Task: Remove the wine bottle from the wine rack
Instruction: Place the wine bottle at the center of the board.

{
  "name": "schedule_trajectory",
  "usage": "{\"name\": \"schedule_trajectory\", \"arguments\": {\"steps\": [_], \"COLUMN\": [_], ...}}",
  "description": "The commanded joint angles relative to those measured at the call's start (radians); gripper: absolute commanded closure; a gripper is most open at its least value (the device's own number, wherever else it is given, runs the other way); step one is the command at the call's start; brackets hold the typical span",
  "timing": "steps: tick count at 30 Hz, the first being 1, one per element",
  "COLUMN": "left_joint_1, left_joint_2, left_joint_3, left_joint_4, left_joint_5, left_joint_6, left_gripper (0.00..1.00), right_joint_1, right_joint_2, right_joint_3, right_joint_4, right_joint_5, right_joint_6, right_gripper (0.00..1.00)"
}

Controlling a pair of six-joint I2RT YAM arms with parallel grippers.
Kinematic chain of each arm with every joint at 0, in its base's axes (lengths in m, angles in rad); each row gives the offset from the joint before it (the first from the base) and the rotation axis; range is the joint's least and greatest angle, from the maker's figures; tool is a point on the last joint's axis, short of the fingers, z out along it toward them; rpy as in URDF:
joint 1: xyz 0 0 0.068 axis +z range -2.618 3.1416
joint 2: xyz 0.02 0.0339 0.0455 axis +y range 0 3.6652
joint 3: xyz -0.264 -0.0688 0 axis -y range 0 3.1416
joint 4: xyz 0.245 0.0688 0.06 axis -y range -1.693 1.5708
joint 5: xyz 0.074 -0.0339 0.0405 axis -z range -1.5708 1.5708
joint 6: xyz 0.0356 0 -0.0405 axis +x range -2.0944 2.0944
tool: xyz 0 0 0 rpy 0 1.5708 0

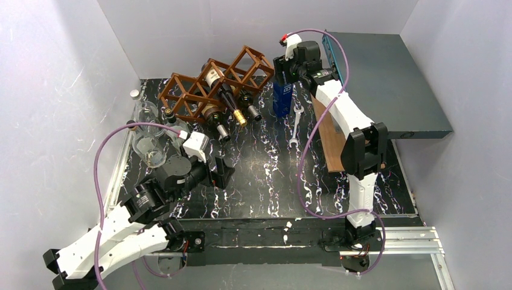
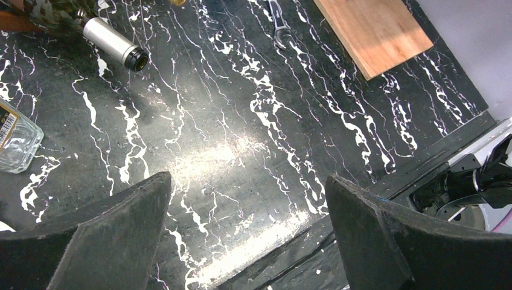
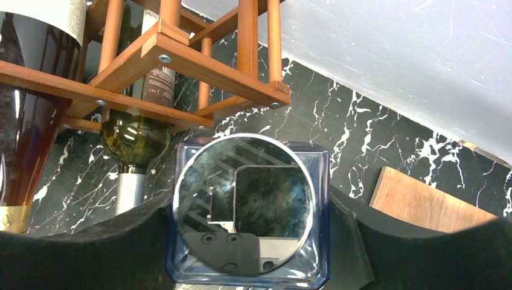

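The reddish-brown lattice wine rack point(image 1: 194, 92) point(image 3: 181, 60) lies at the back of the table with several wine bottles point(image 1: 230, 101) in its cells, necks pointing toward me. Two silver-capped necks and a gold-capped one stick out in front. Just right of the rack my right gripper point(image 1: 288, 74) point(image 3: 250, 241) is opening around a blue square glass bottle point(image 1: 281, 98) point(image 3: 250, 211), its mirror-like end facing the wrist camera and both fingers at its sides. My left gripper point(image 1: 223, 172) point(image 2: 246, 180) hangs open over bare table in front of the rack, holding nothing.
Clear glass bottles point(image 1: 148, 130) point(image 2: 18, 136) lie at the left edge. A wrench point(image 1: 294, 127) lies mid-table. A flat wooden board point(image 1: 329, 139) point(image 2: 374, 30) lies beside a dark grey platform point(image 1: 392, 84) on the right.
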Motion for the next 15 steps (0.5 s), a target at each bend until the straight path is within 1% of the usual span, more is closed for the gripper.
{"name": "schedule_trajectory", "arguments": {"steps": [1,3,8,15], "left_joint_1": [0.004,0.004,0.003,0.004], "left_joint_2": [0.03,0.041,0.046,0.046], "left_joint_3": [0.036,0.044,0.053,0.085], "left_joint_4": [-0.018,-0.017,-0.016,-0.031], "left_joint_5": [-0.016,-0.009,0.014,0.043], "left_joint_6": [0.01,0.013,0.001,-0.019], "left_gripper": [0.02,0.02,0.02,0.02], "right_joint_1": [-0.002,-0.002,-0.002,-0.002], "right_joint_2": [-0.038,-0.045,-0.071,-0.142], "right_joint_3": [0.074,0.078,0.088,0.116], "right_joint_4": [0.124,0.121,0.105,0.046], "right_joint_5": [-0.022,-0.028,-0.05,-0.081], "right_joint_6": [0.011,0.014,0.022,0.006], "right_gripper": [0.19,0.12,0.02,0.02]}}
